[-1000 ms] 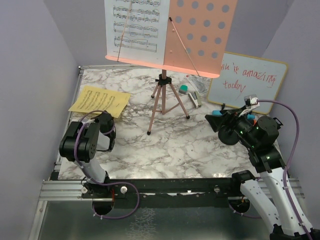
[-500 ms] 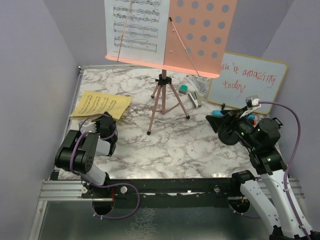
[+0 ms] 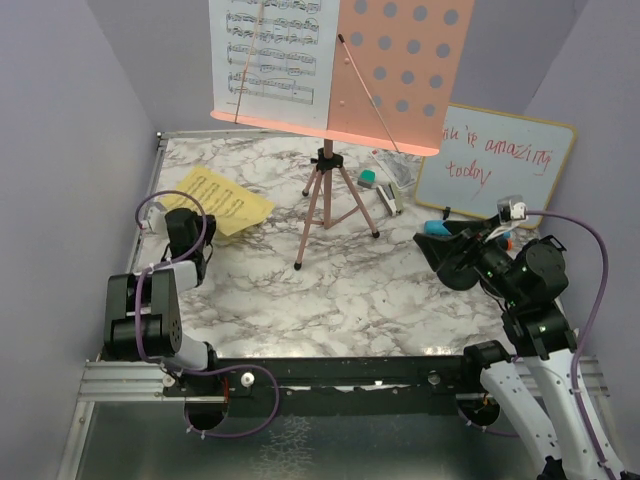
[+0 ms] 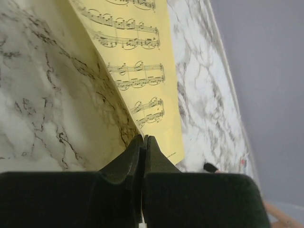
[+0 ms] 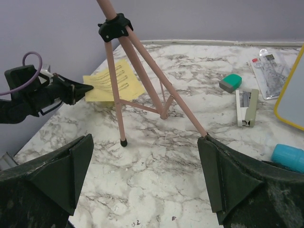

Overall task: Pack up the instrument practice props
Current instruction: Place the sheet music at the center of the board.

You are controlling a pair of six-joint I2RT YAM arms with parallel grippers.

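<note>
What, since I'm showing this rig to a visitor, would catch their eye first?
The tall pink music rack on its tripod at the back centre, a white sheet-music page on its left half. Next, the left gripper, shut on the edge of a yellow sheet-music page at the table's left, and the whiteboard with red writing propped at the right rear.

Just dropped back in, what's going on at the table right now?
The left gripper is shut on the edge of the yellow sheet-music page at the left rear of the table, with that edge raised off the surface. The right gripper hangs open and empty on the right side. The pink music rack stands upright with a white page on it.
</note>
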